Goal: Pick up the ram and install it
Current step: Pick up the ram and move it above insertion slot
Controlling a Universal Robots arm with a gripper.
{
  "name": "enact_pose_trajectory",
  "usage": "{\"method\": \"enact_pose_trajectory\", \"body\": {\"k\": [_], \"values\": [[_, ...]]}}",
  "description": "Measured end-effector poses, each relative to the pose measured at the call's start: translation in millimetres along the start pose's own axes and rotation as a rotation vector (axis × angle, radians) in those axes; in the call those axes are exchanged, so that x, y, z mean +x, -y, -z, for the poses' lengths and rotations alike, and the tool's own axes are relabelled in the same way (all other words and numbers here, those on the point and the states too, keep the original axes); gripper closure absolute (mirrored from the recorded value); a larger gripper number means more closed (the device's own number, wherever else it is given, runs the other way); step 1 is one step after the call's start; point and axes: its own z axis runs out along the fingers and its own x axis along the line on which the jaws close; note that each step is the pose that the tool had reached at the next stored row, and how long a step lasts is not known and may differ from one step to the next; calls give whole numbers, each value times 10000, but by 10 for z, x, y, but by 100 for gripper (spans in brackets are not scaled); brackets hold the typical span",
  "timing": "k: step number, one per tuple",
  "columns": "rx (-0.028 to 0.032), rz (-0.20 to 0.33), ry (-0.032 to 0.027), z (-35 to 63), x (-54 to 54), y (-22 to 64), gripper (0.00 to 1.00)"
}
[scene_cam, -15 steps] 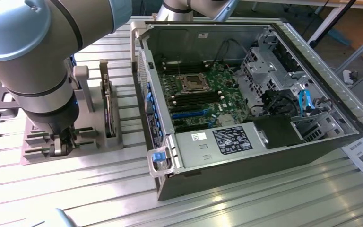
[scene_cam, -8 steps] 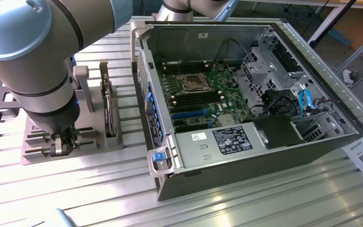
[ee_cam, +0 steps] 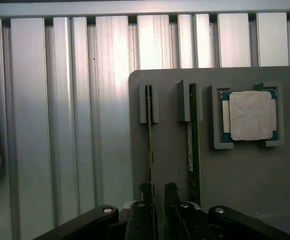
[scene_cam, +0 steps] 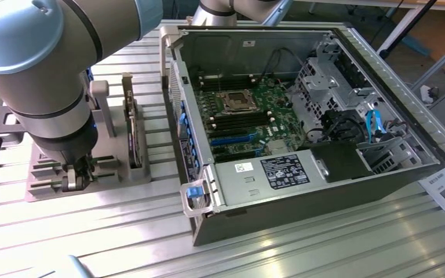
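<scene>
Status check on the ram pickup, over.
Gripper open, low over the grey slotted holder. Thin green ram stick on edge in its slot, not lifted, fingers at its middle. Dark board stands close beside in the next slot.

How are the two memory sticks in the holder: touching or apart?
Apart. The wrist view shows one memory stick and a second stick in separate slots, bare holder between.

The grey arm (scene_cam: 44,81) comes steeply down at the exterior view's left, its wrist held vertical. Its end effector (scene_cam: 76,178) points straight downward, its two dark fingers (ee_cam: 145,195) parallel and parted by a narrow gap.
</scene>
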Motion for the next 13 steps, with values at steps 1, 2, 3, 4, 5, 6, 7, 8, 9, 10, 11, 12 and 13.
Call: {"method": "enact_pose_trajectory", "body": {"k": [1, 2, 3, 4, 5, 6, 7, 8, 9, 10, 11, 12, 13], "values": [[0, 0, 0, 0, 0, 0, 75], [0, 0, 0, 0, 0, 0, 75], [1, 0, 0, 0, 0, 0, 75], [1, 0, 1, 0, 0, 0, 76], [0, 0, 0, 0, 0, 0, 83], [-1, 0, -2, 0, 0, 0, 83], [0, 1, 0, 0, 0, 0, 88], [0, 1, 0, 0, 0, 0, 88], [0, 1, 0, 0, 0, 0, 88], [0, 0, 0, 0, 0, 0, 88], [0, 0, 0, 0, 0, 0, 88], [0, 0, 0, 0, 0, 0, 88], [0, 0, 0, 0, 0, 0, 88]]}}
